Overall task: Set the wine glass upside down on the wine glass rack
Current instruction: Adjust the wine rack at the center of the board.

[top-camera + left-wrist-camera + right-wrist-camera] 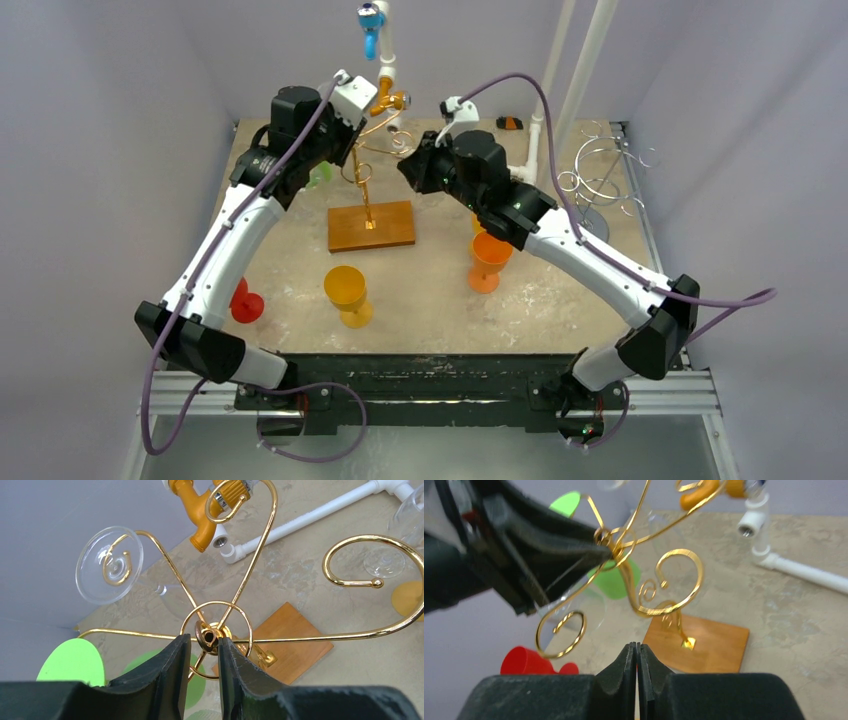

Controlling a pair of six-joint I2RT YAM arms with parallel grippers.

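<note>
Since the clear wine glass (109, 565) is seen hanging bowl-down from one gold curl of the rack (629, 585), with its round foot resting over the spiral, the placing is judged done or very nearly so. The rack's top knob is pinched between the fingers of the left gripper (204, 642), which is clenched on it. The right gripper (638, 652) is closed on nothing, its fingers pressed together, and is held just beside the rack, above the wooden base (709, 645).

The chief risk is judged to lie in that hold on the knob. If the left gripper is drawn aside before it is opened, the slim rack may be tipped and the glass shaken off its curl. The nearer curls could likewise be caught by a swing of the right arm.

Room is tight round the rack's top, where both arms meet. A green glass (70, 662) is close beside the left fingers, and a white pipe (320, 515) lies behind. More open worktop (430, 290) is found toward the near edge, though a yellow glass (347, 290), an orange glass (488, 258) and a red glass (243, 300) are there.
</note>
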